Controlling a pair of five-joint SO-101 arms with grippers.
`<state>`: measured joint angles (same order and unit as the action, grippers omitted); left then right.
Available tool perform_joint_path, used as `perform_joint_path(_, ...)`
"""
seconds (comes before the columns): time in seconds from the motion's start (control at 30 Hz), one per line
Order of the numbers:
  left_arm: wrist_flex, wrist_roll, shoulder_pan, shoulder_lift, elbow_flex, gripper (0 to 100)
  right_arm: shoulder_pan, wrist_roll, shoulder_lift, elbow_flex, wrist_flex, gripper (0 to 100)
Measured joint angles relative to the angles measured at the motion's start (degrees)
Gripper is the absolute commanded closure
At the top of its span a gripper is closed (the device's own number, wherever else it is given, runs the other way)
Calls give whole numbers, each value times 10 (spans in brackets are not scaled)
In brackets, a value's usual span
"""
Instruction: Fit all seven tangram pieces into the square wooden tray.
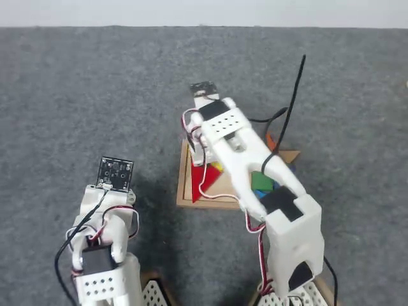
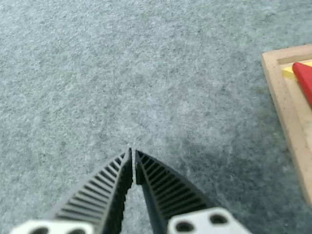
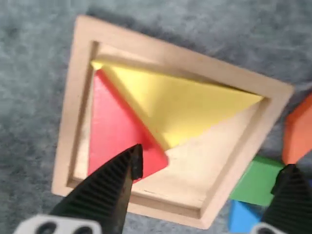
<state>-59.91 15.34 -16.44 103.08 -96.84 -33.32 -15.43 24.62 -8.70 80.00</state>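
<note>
The square wooden tray (image 3: 161, 46) holds a large yellow triangle (image 3: 180, 102) and a red triangle (image 3: 117, 131), edge to edge; the rest of its floor is bare wood. My right gripper (image 3: 213, 161) hangs open above that bare part, holding nothing. Just outside the tray's rim lie a green piece (image 3: 256, 178), a blue piece (image 3: 241, 214) and an orange piece (image 3: 297, 129). In the high view the right arm (image 1: 255, 172) covers much of the tray (image 1: 186, 191). My left gripper (image 2: 132, 153) is shut and empty over the carpet, off to one side of the tray's corner (image 2: 282, 92).
Grey carpet (image 1: 95, 89) covers the whole table. The left arm (image 1: 105, 210) stands at the near left, well apart from the tray. A black cable (image 1: 290, 108) runs from the right arm toward the far side.
</note>
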Motion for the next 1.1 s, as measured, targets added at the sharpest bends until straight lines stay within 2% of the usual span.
perform_joint_path(0.3, 0, 0, 0, 0, 0, 988, 42, 13, 20, 0, 0, 597)
perform_joint_path(0.77, 0, 0, 0, 0, 0, 988, -9, 13, 50, -1, -8, 597)
perform_joint_path(1.1, 0, 0, 0, 0, 0, 988, -23, 13, -31, 30, 35, 597)
